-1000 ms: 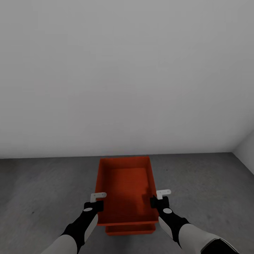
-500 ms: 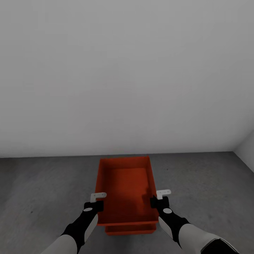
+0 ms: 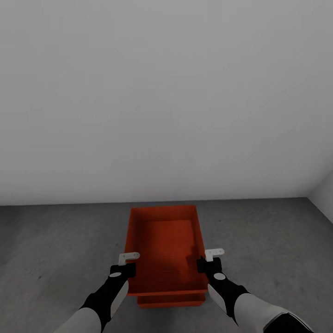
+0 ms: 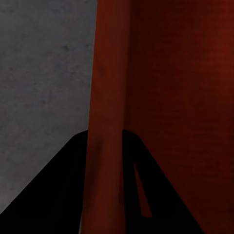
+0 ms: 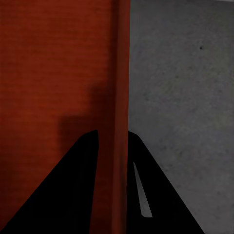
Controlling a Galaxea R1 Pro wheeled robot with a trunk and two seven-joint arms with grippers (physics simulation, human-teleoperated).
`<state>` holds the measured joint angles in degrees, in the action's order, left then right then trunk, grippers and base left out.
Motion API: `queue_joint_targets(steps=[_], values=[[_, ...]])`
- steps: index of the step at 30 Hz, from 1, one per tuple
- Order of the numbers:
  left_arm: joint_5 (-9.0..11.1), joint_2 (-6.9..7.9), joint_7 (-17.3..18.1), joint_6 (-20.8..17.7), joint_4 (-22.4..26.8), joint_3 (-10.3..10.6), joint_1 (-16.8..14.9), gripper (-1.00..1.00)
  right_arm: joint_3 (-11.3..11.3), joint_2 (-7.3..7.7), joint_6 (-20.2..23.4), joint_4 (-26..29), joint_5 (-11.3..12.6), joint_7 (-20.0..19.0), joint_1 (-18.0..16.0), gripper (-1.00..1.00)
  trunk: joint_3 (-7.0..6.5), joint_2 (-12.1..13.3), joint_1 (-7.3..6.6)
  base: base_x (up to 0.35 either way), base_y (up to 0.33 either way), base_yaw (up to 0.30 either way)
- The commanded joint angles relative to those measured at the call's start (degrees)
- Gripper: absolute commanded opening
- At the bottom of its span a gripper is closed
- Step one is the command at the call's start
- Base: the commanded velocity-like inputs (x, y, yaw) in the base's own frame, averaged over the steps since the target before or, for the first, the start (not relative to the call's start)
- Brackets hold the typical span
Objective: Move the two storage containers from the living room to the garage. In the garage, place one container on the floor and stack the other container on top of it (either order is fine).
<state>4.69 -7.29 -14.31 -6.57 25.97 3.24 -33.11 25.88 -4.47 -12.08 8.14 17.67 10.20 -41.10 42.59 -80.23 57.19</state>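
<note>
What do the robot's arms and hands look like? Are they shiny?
Both arms have white forearm shells and black wrists. The left gripper and right gripper are black with small pale grey tabs on top. Close up, the fingers look plain matt black, not shiny.

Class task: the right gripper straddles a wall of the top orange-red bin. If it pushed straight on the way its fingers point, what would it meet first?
The right gripper already has the upper container wall between its fingers, so that wall comes first. Beyond it lies probably the lower container, then the grey floor; depth is unclear.
</note>
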Motion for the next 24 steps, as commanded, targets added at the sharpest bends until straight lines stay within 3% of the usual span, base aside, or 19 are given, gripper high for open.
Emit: queue_joint_targets(steps=[1, 24], values=[[-0.82, 0.76, -3.68, 0.77, 0.31, -1.22, -0.02, -1.0, -2.41, -0.01, 0.04, 0.03, 2.45, -0.01, -0.03, -1.0, 0.23, -0.44, 0.22, 0.0, 0.0, 0.0], [-0.82, 0.76, -3.71, 0.77, 0.31, -1.22, -0.02, -1.0, -2.41, -0.01, 0.04, 0.03, 2.45, -0.05, -0.03, -1.0, 4.36, -9.67, 5.27, 0.0, 0.0, 0.0]])
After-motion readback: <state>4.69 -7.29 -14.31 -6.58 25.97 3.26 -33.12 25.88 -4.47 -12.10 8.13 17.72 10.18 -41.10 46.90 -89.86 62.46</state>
